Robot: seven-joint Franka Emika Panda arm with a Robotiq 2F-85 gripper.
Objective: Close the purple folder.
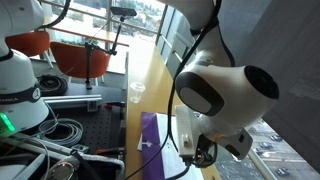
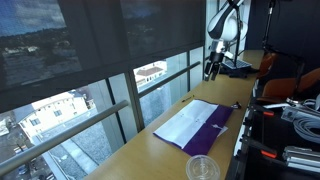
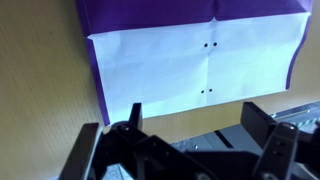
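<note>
The purple folder (image 2: 217, 126) lies open and flat on the wooden counter (image 2: 150, 150), with white sheets (image 2: 185, 125) showing inside. In the wrist view the white paper (image 3: 190, 60) fills the top, with purple cover (image 3: 92, 55) at its left and top edges. The folder also shows in an exterior view (image 1: 152, 135). My gripper (image 3: 198, 120) is open and empty. It hangs above the counter just off one edge of the folder, not touching it. It shows in both exterior views (image 1: 205, 152) (image 2: 212, 70).
A clear plastic cup (image 2: 202, 168) stands on the counter near one end of the folder, and shows in an exterior view (image 1: 136, 93). Windows run along the counter's far side. A black bench with cables (image 1: 70, 130) borders the other side. Orange chairs (image 1: 85, 55) stand beyond.
</note>
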